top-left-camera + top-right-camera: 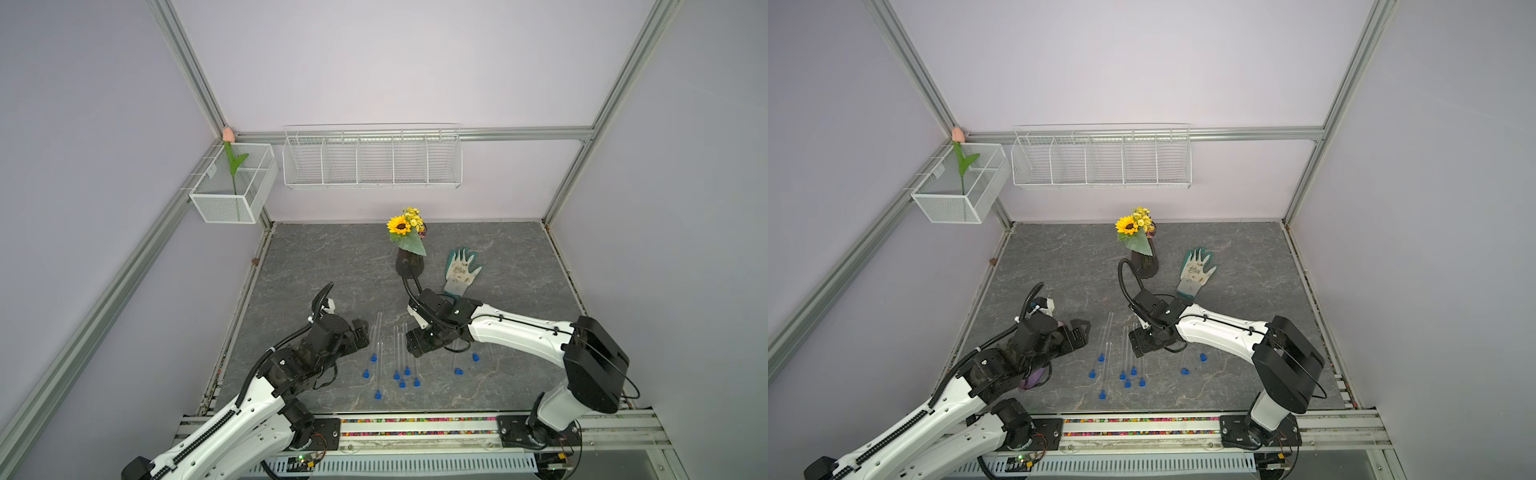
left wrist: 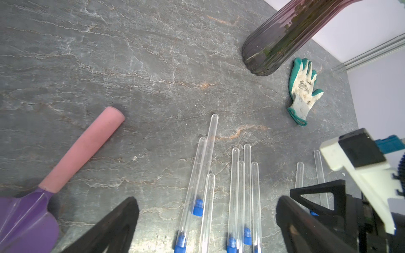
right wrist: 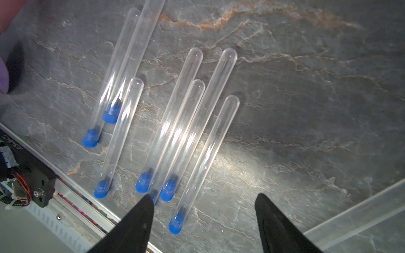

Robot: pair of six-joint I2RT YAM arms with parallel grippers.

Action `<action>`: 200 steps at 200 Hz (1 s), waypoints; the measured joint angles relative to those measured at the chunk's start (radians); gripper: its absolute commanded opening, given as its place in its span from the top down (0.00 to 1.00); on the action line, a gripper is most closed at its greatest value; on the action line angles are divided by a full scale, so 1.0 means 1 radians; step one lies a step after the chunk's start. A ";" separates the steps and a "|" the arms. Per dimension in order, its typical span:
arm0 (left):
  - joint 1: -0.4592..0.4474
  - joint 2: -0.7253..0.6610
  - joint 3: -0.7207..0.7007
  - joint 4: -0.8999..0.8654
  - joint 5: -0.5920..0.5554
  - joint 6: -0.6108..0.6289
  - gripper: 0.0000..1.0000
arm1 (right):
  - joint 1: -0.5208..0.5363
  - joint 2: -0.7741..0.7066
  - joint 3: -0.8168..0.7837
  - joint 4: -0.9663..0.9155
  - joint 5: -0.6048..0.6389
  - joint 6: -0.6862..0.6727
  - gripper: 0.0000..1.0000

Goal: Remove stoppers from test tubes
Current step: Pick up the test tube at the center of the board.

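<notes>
1. Looking first at the left claw (image 2: 207, 202), we see its black fingers spread wide, pinching nothing; it sits just beside the tube cluster.
2. The right claw (image 3: 203, 197) is likewise spread and grips nothing; in its wrist view, stoppered tube ends show in the gap between the fingers.
3. Between the two claws, long thin clear test tubes (image 3: 169, 118) lie roughly parallel on the grey marbled surface (image 3: 306, 109), several touching.
4. Tiny bright blue plug-shaped stoppers (image 3: 143, 185) sit in the tube mouths, at the ends nearer the robot's base.
5. Under the left arm lies a purple plastic scoop with a pink handle (image 2: 83, 151).
6. Farther back stands a dark ribbed vase holding a sunflower (image 1: 409, 264), with a white and green work glove (image 1: 461, 270) near it.
</notes>
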 measured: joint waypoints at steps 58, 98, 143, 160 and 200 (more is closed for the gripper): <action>0.000 0.005 -0.045 0.009 0.007 -0.022 0.00 | 0.004 0.008 0.000 0.006 0.000 0.000 0.25; 0.000 0.022 -0.045 0.017 0.022 -0.029 0.00 | 0.007 0.013 0.000 0.009 0.000 0.005 0.30; 0.001 0.020 -0.045 0.016 0.034 -0.029 0.00 | 0.013 0.020 0.000 0.013 0.001 0.008 0.36; 0.002 0.017 -0.045 0.016 0.037 -0.030 0.00 | 0.016 0.029 0.000 0.013 0.003 0.009 0.38; 0.002 0.008 -0.045 0.015 0.041 -0.037 0.00 | 0.025 0.076 0.000 0.016 0.019 0.011 0.43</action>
